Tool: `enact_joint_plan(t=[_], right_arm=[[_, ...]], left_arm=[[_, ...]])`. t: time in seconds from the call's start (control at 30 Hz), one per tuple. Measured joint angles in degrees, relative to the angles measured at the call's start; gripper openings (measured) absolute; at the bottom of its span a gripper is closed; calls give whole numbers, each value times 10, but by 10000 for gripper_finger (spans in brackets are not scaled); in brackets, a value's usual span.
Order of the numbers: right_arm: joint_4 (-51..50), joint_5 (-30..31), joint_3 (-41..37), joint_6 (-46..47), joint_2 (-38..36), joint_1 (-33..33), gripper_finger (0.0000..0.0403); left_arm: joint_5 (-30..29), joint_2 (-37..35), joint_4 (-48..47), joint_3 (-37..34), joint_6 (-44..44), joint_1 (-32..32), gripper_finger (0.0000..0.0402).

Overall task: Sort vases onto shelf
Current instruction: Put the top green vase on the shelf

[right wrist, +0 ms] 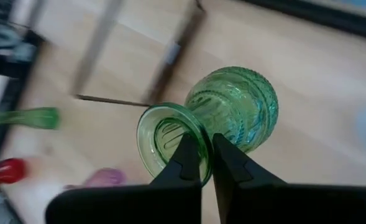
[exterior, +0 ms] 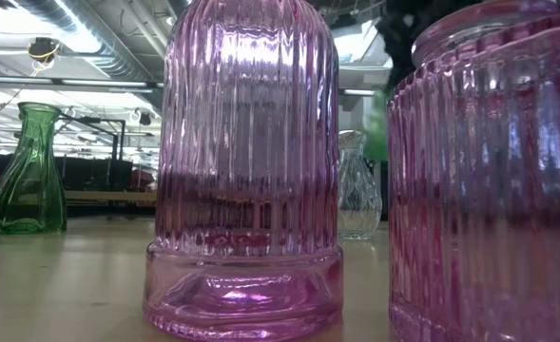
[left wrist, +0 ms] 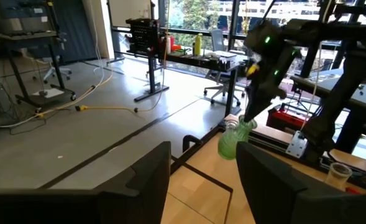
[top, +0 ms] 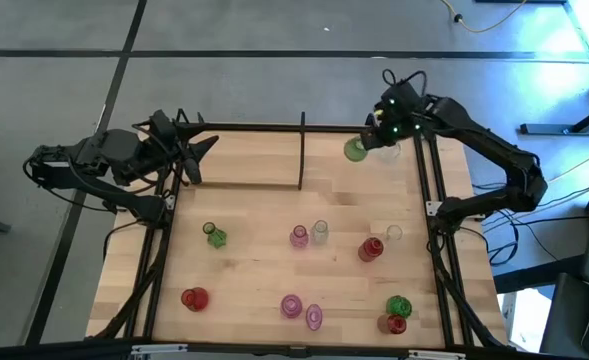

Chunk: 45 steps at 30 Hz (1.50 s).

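A green vase [top: 355, 150] hangs in my right gripper [top: 374, 140], which is shut on it over the far right of the table, beside the shelf [top: 254, 160]. The right wrist view looks down on the vase's mouth and round body [right wrist: 238, 112]. My left gripper [top: 204, 158] stands open at the shelf's left end, nothing between its fingers [left wrist: 145, 180]. Several other vases stand upright on their bases on the near half of the table: green [top: 214, 236], pink [top: 299, 236], clear [top: 320, 232], red [top: 371, 248]. My right gripper pinches the green vase's mouth rim [right wrist: 202, 163], one finger [right wrist: 186, 152] inside the mouth and the other [right wrist: 227, 155] outside against the neck. The fingers slant down from above. The vase [left wrist: 235, 140] hangs tilted below them, clear of the wood.
A black rod [top: 302, 150] crosses the shelf near the held vase. More vases stand near the front edge: red [top: 194, 298], pink [top: 291, 305], pink [top: 314, 318], green [top: 399, 305]. Two pink ones [exterior: 246, 161] [exterior: 489, 180] fill the low view. Black rails run along the table's sides.
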Motion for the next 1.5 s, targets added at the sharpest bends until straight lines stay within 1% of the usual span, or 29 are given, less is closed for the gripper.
enact_joint_plan(t=[0.17,0.3,0.43,0.53,0.73,0.77,0.8,0.87,0.97,1.1,1.33,1.5], right_arm=[[23,-9,88,6,21,29,0],[50,-26,167,7,67,54,0],[58,-51,263,-2,148,81,0],[46,-73,354,-21,223,94,0],[-54,-77,551,-64,369,91,0],[-54,-80,554,-68,380,88,0],[-34,-90,535,-64,382,86,0],[-34,-109,517,-58,388,77,0],[-50,-103,515,-63,401,77,0],[-34,-104,515,-70,408,83,0],[-31,-112,516,-61,410,114,0],[-27,-114,516,-59,432,147,0]], left_arm=[[-5,0,0,0,1,0,172],[-5,0,0,0,1,1,172],[-5,0,0,0,1,10,172],[-5,0,0,0,1,17,172],[0,-1,0,0,0,19,172],[0,-1,0,0,0,19,172],[1,-1,0,0,0,19,172],[1,-1,0,0,-3,19,172],[2,-1,0,0,-14,19,172],[2,-1,0,0,-14,19,172],[2,-1,0,0,-14,19,172],[2,-1,0,0,-14,19,172]])
